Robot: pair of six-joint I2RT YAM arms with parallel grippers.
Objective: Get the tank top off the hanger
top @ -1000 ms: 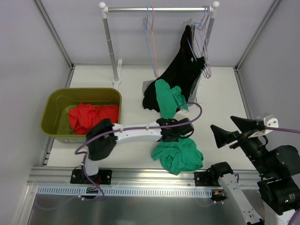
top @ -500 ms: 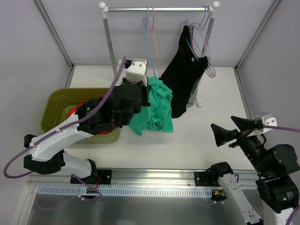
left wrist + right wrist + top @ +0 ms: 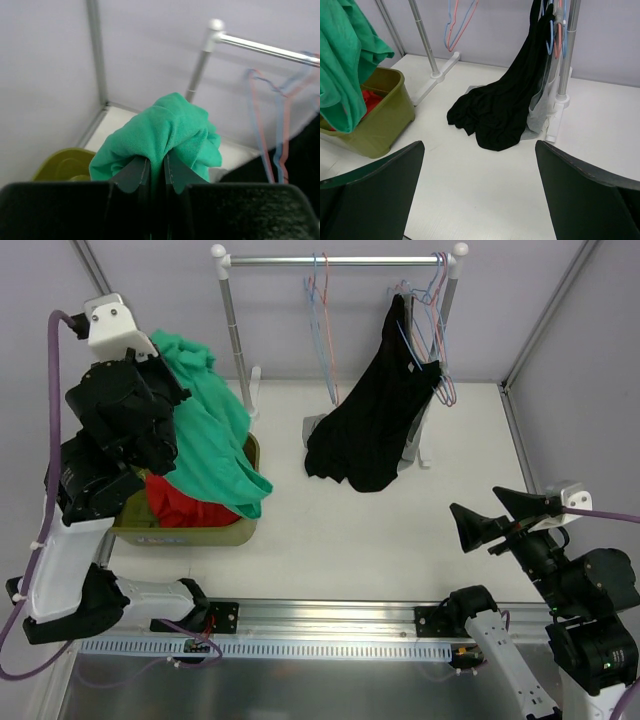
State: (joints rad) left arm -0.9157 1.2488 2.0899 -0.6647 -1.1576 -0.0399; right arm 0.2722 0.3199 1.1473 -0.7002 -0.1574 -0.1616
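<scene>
The green tank top [image 3: 215,440] hangs bunched from my left gripper [image 3: 156,162], which is shut on a fold of it, high above the olive bin [image 3: 180,533]. Its cloth [image 3: 170,125] fills the gap between the fingers. A black garment [image 3: 375,420] stays draped from a hanger [image 3: 440,360] at the right end of the rail, its hem pooled on the table. My right gripper [image 3: 478,505] stands open and empty well above the table at the right, apart from both garments; in its own view the jaws [image 3: 480,150] frame bare table.
A red cloth [image 3: 185,505] lies in the bin. Empty pink and blue hangers [image 3: 322,310] hang mid-rail on the clothes rack [image 3: 340,259], whose posts stand at the back. Frame struts edge the table.
My left arm swung from the table's middle up and to the left, carrying the green tank top from beside the black garment to above the bin. The right arm stayed still.
</scene>
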